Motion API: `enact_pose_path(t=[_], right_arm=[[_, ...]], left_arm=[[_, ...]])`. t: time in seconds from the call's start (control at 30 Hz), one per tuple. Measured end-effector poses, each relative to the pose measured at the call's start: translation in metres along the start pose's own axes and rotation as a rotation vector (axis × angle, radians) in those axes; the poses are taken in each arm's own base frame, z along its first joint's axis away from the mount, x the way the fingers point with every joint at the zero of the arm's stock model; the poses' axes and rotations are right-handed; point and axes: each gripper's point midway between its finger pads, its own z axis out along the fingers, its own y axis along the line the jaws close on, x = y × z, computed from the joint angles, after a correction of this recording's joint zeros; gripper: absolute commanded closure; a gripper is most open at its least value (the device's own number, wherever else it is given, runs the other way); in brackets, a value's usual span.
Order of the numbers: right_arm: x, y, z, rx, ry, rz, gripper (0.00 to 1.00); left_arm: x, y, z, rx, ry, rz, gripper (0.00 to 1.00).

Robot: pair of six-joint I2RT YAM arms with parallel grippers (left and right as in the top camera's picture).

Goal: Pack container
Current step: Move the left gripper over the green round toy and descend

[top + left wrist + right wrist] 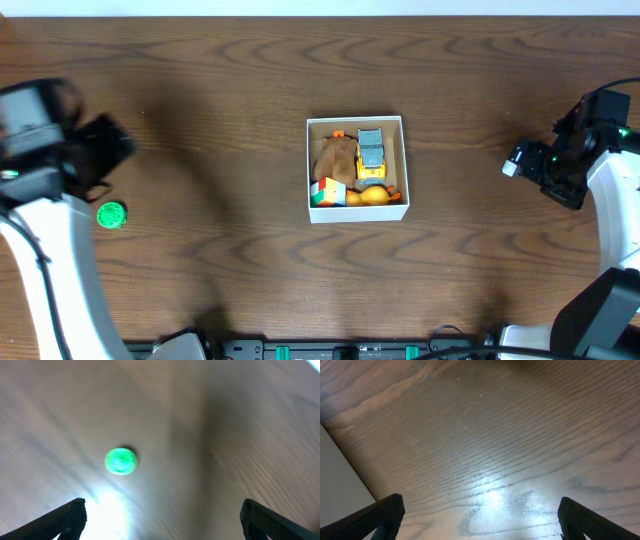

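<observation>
A dark wooden table (200, 80) is seen from above, with an arm at each end. The left gripper (162, 515) is spread wide, its fingertips at the far edges of the wrist view, and nothing is held; the view is blurred. The right gripper (480, 510) is likewise spread wide and empty over bare wood, well apart from everything else.

The box (360, 212) is set at the middle of the table, between the two arms, upright and open at the top. It is judged to be light and only moderately stiff: thin cardboard walls that would bow or crease under a hard pinch and would slide easily if pushed. If it must be moved, one wall is best taken near a corner, a finger inside and a finger outside.

The box is already crowded with a brown toy (337, 157), a yellow truck (371, 152), a coloured cube (327, 191) and an orange toy (373, 195).

A green ball (111, 215) is left out on the table, near the left gripper. It is expected to roll if nudged, so it should be closed on across its middle.
</observation>
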Motion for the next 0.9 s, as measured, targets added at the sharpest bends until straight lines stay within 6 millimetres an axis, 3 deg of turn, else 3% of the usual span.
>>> enact_pose_path(t=[0.17, 0.27, 0.43, 0.67, 0.9], right_arm=[[0.000, 0.000, 0.000, 0.002, -0.001, -0.003, 0.01], [0.000, -0.001, 0.000, 0.005, -0.002, -0.005, 0.01], [-0.001, -0.002, 0.000, 0.012, -0.003, -0.010, 0.01], [-0.001, -0.002, 0.000, 0.014, -0.004, -0.018, 0.01], [-0.001, -0.002, 0.000, 0.014, -0.004, -0.018, 0.01]], left_arm=[[0.000, 0.043, 0.063, -0.072, 0.160, -0.159, 0.02], [0.014, 0.049, 0.102, -0.093, 0.272, -0.181, 0.02], [0.042, 0.051, 0.148, -0.119, 0.420, -0.183, 0.02], [0.066, 0.057, 0.183, -0.144, 0.507, -0.179, 0.02], [0.082, 0.061, 0.199, -0.153, 0.529, -0.178, 0.02]])
